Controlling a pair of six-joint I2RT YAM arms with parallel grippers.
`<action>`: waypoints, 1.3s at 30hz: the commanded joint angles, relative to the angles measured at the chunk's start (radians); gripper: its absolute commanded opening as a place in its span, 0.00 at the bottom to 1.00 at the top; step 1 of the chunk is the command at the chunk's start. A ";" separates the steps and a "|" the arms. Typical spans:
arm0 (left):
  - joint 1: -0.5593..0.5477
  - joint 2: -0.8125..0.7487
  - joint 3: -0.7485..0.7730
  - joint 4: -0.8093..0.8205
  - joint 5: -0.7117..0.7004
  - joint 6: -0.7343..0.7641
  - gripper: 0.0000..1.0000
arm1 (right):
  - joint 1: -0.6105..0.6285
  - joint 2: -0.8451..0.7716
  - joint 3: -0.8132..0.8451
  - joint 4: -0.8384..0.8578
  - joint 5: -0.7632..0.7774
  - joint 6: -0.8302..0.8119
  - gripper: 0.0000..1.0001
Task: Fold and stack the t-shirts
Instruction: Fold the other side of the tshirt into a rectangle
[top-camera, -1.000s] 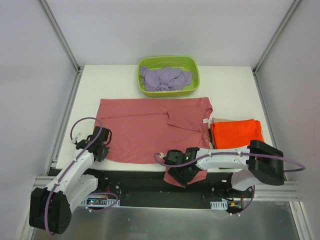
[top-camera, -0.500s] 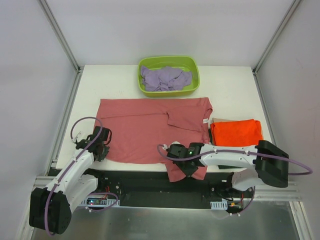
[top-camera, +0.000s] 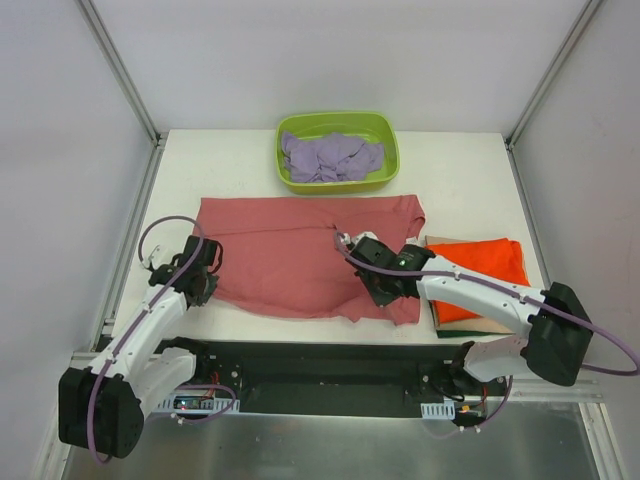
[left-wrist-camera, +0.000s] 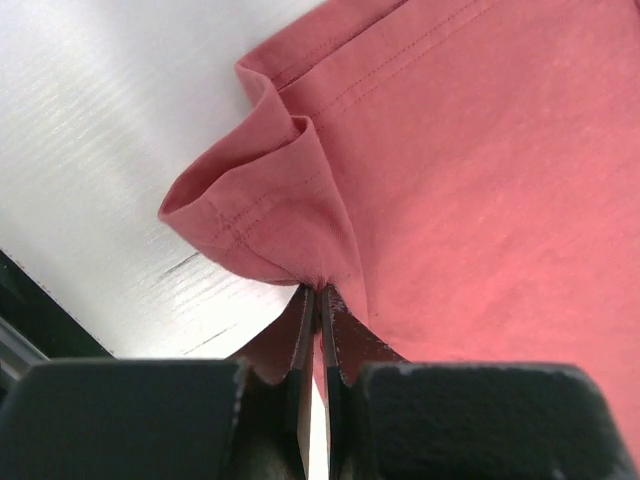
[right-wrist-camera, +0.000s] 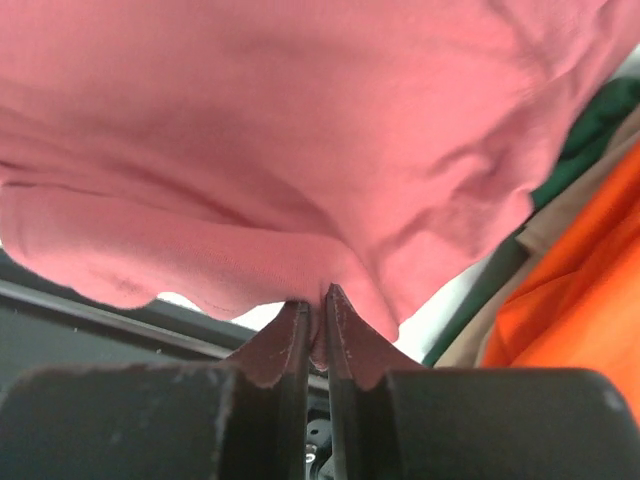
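Fabric of the salmon-red t-shirt (top-camera: 280, 255) is pinched: left gripper (left-wrist-camera: 318, 297) clamps its eight-o'clock corner, right gripper (right-wrist-camera: 318, 297) its four-o'clock edge beside the orange t-shirt (top-camera: 482, 265).

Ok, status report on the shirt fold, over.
Left gripper shut on salmon-red t-shirt, near-left corner. Right gripper shut on its near hem. Orange t-shirt folded to its right; nothing seems to block the fold.
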 joint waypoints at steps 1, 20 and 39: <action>-0.008 0.052 0.068 0.007 -0.050 -0.009 0.00 | -0.046 0.028 0.104 -0.009 0.121 -0.072 0.05; -0.005 0.338 0.284 0.077 -0.121 0.010 0.00 | -0.278 0.252 0.412 0.036 0.198 -0.239 0.05; 0.024 0.598 0.468 0.096 -0.133 0.077 0.05 | -0.374 0.470 0.601 0.033 0.162 -0.281 0.08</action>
